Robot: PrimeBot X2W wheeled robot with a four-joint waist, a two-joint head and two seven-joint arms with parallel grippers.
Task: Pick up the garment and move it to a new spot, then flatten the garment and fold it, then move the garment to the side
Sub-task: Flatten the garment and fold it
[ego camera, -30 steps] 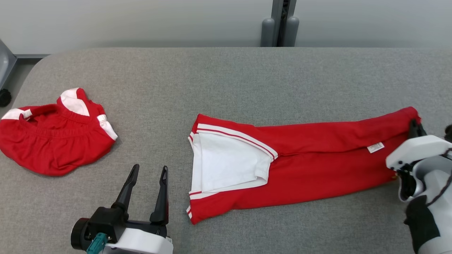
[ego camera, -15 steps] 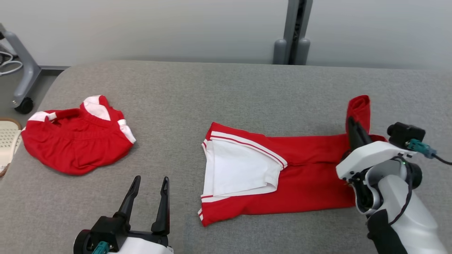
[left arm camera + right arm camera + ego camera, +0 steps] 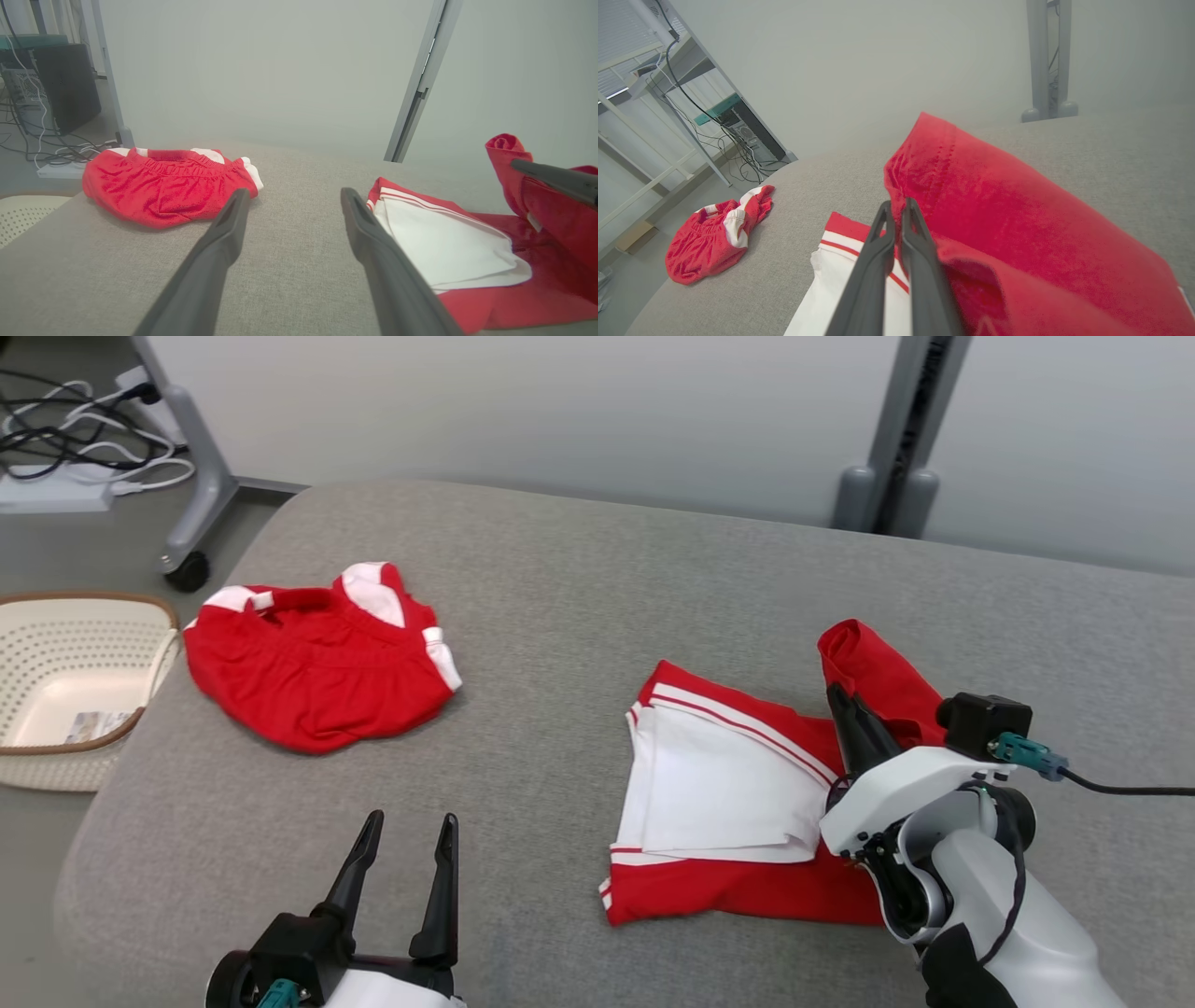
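The garment [image 3: 719, 784] is a red shirt with white stripes and a white panel, lying on the grey table [image 3: 560, 616] right of centre. My right gripper [image 3: 834, 691] is shut on its raised right end, holding that red cloth [image 3: 994, 210] up over the flat part. In the right wrist view the fingers [image 3: 898, 203] are pressed together, with the cloth draped to their right. My left gripper [image 3: 412, 819] is open above bare table at the lower left, well left of the garment [image 3: 448, 238]. Its fingers [image 3: 294, 193] have nothing between them.
A second red and white garment [image 3: 317, 663] lies bunched at the table's left. A cream perforated basket [image 3: 28, 607] stands on the floor beyond the table's left edge. Cables [image 3: 56, 448] and a wheeled stand leg [image 3: 201, 485] are at the back left, and a grey post [image 3: 896, 457] behind the table.
My right gripper has carried the garment's right end up and to the left, over the rest of it. The head camera has turned left, bringing the basket into view. The left gripper stayed open.
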